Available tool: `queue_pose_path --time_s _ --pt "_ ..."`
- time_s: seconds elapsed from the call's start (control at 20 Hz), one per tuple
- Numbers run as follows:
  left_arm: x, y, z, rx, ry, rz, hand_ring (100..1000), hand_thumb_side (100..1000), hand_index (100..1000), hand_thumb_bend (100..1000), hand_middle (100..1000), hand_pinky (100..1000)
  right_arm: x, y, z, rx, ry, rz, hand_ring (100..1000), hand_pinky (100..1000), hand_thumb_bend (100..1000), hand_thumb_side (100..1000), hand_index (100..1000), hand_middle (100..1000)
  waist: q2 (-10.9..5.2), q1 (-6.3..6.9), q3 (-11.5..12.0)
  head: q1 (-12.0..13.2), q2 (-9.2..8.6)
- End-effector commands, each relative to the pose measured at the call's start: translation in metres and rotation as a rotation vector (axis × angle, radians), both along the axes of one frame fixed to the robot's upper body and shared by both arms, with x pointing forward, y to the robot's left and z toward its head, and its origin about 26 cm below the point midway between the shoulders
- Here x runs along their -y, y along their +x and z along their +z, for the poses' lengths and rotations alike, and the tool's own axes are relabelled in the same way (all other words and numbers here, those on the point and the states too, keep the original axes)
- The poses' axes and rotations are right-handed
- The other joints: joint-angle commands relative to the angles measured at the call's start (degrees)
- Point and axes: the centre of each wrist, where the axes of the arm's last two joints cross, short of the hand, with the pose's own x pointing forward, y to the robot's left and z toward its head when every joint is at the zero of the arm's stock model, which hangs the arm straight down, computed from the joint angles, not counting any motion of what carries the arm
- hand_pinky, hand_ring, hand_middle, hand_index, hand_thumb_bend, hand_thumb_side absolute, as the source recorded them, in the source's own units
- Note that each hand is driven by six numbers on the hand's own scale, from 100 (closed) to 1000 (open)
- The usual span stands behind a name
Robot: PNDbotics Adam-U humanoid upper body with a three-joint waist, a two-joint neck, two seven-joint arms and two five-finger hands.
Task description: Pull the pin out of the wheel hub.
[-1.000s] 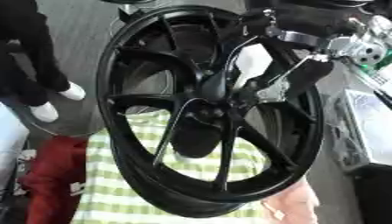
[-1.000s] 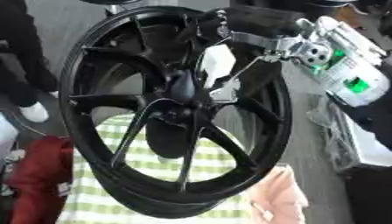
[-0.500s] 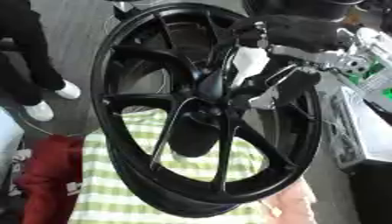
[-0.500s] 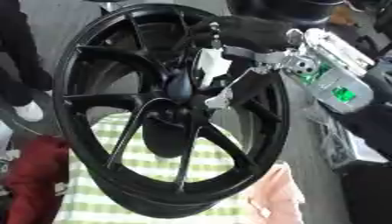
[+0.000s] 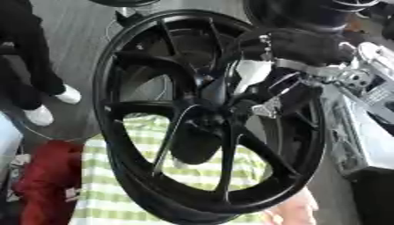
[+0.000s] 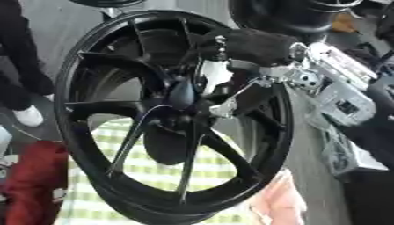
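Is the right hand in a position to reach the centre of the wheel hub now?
Probably yes. The right hand comes in from the upper right and lies across the spokes right beside the hub, with nothing between them. Whether it touches the pin cannot be seen.

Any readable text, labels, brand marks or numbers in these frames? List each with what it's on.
None can be read.
Wheel: plain black rim and spokes, no lettering visible.
Right hand at the wheel's centre: black and silver parts, no marking legible.
Green checked cloth under the wheel: pattern only, no text.
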Motion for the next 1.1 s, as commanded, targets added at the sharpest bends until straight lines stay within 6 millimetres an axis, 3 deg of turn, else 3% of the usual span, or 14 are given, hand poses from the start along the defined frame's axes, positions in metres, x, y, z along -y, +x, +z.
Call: queue_pose_path --time_s 0.05,0.55,1.1 --pt "-0.003 -0.001 0.011 0.025 0.034 0.004 636 869 784 157 792 618 0.006 -0.003 0.016 0.048 -0.014 -0.025 902 938 306 579 891 807 -0.53 0.51 0.2 -0.4 -0.89" --pt "-0.006 -0.001 0.009 0.011 0.040 0.015 635 874 783 155 792 617 0.019 -0.007 0.016 0.053 -0.053 -0.065 893 921 292 634 876 794 -0.34 0.22 0.0 -0.1 -1.22" --pt "-0.005 -0.001 0.008 0.006 0.042 0.008 633 878 782 154 790 616 0.028 -0.010 0.016 0.087 -0.067 -0.065 889 902 280 628 859 778 0.12 -0.27 0.7 -0.6 -2.12"
